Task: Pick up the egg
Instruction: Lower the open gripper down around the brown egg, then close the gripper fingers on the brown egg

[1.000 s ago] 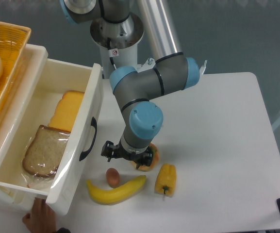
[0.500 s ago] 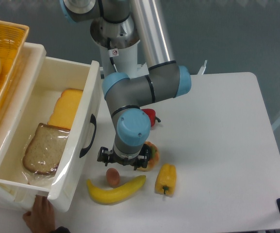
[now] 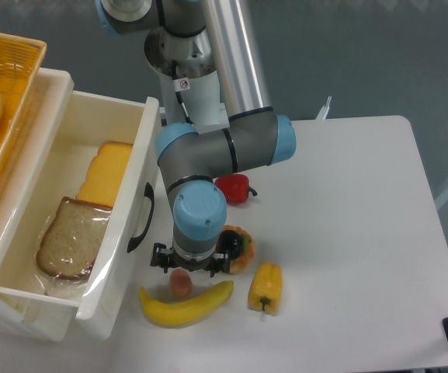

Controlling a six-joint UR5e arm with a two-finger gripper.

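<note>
Directly beneath the pincer (image 3: 186,266) sits the egg (image 3: 180,284), resting on the white surface (image 3: 348,233) and tucked against the inner curve of the banana (image 3: 185,305). From the pincer's midpoint the egg lies at about six o'clock, so close that its top edge is overlapped by the wrist housing. The pincer looks spread, dark fingertips showing at nine and three o'clock of the wrist, though how wide the gap is I cannot tell. The egg's long axis seems to run roughly twelve to six, but its upper part is hidden, so that is a guess. A round tart (image 3: 237,250) sits at two o'clock of the egg, a yellow pepper (image 3: 265,286) at three o'clock. Judging from this, what the grasp needs is mostly a straight descent, fingers straddling the egg.
</note>
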